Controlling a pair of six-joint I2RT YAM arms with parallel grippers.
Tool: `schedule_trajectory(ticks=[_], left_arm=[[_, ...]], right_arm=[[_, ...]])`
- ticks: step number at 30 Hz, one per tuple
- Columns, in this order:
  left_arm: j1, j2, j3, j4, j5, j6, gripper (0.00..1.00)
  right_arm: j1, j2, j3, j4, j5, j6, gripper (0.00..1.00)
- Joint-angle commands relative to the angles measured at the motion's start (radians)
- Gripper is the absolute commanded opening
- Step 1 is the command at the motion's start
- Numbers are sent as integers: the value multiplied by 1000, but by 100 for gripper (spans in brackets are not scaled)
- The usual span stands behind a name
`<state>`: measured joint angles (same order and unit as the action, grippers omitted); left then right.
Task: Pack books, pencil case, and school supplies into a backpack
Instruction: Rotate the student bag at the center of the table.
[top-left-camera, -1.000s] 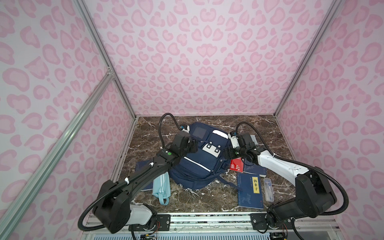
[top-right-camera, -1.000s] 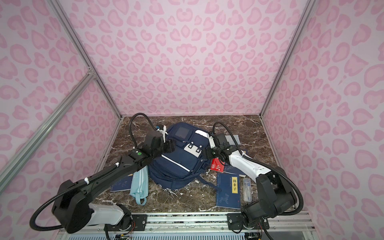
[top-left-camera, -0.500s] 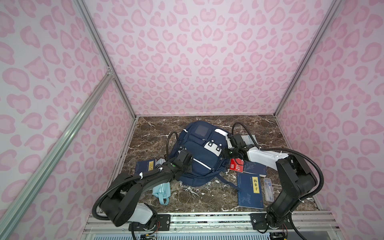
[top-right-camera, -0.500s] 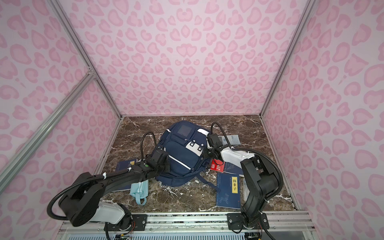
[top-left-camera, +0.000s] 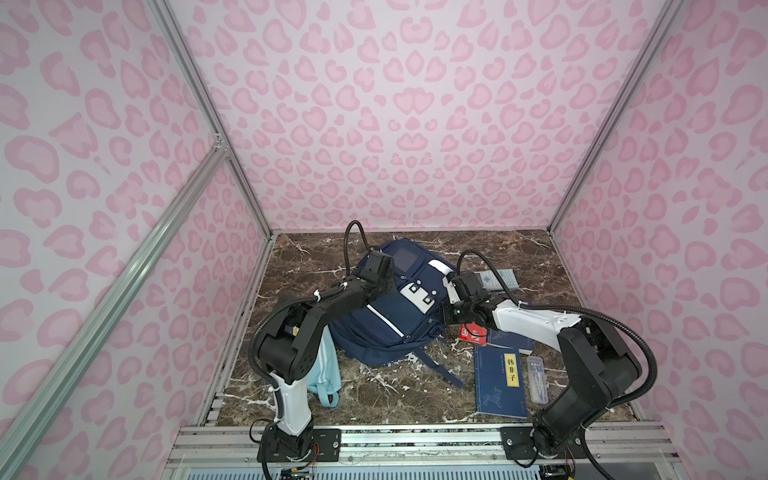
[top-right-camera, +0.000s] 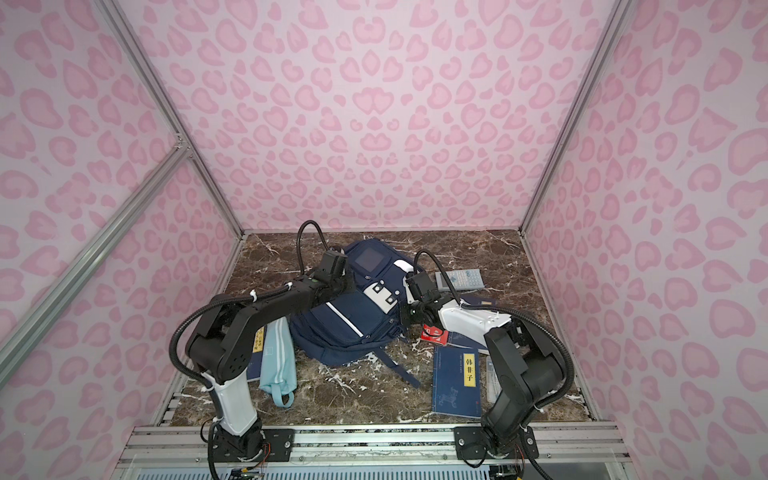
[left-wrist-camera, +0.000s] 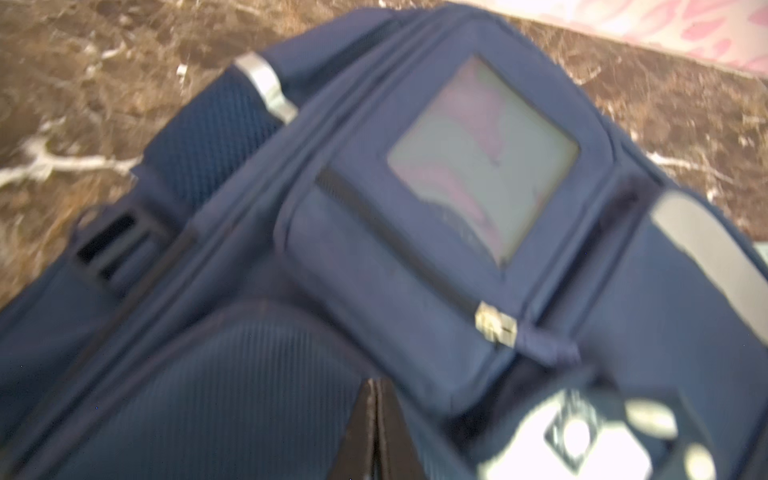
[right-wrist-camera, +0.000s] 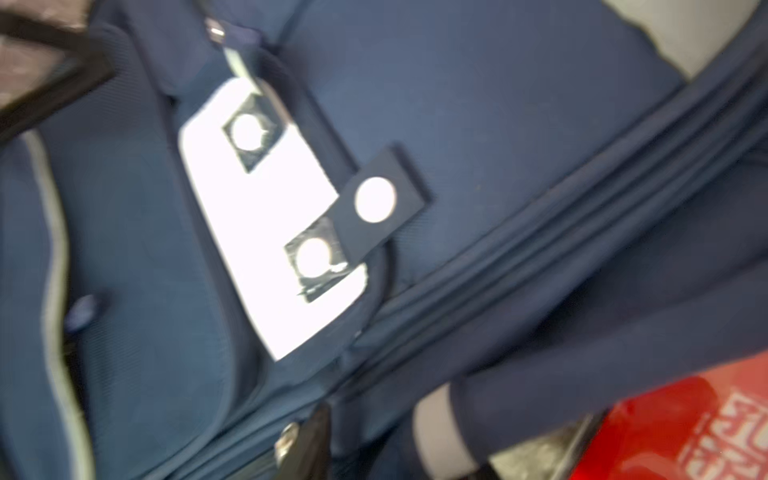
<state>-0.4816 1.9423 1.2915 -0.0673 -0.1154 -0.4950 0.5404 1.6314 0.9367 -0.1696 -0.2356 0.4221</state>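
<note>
The left gripper (left-wrist-camera: 375, 415) is seen closed, its fingers pressed together on the ribbed front of the backpack (top-left-camera: 386, 328) (whether fabric is pinched cannot be told). The right gripper (top-left-camera: 447, 317) is held at the backpack's side by a zipper pull (right-wrist-camera: 286, 445), and its opening cannot be judged. The backpack is laid flat mid-way across the brown marble-patterned table (top-left-camera: 374, 395), which is enclosed by pink spotted walls (top-left-camera: 415, 124) and aluminium posts (top-left-camera: 615, 112).

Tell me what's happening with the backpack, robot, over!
Left tool shut over backpack. Right tool at its side, grip unclear. Books, pencil case, calculator lying outside. Nothing visibly blocking.
</note>
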Motion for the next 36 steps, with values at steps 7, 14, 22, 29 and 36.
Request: schedule_trajectory(ticks=[7, 14, 22, 29, 36], left_arm=[[3, 11, 173, -109, 54, 53, 14], [-42, -502, -290, -137, 28, -34, 49], [-170, -793, -742, -117, -52, -208, 56], [-143, -560, -640, -18, -86, -138, 45], [-72, -341, -469, 32, -104, -55, 25]], right_arm=[[8, -170, 2, -154, 165, -139, 78], [-24, -164, 53, -222, 177, -133, 87], [-86, 63, 146, -203, 132, -80, 93], [-82, 139, 151, -171, 56, -80, 53], [-69, 130, 95, -165, -26, -96, 29]])
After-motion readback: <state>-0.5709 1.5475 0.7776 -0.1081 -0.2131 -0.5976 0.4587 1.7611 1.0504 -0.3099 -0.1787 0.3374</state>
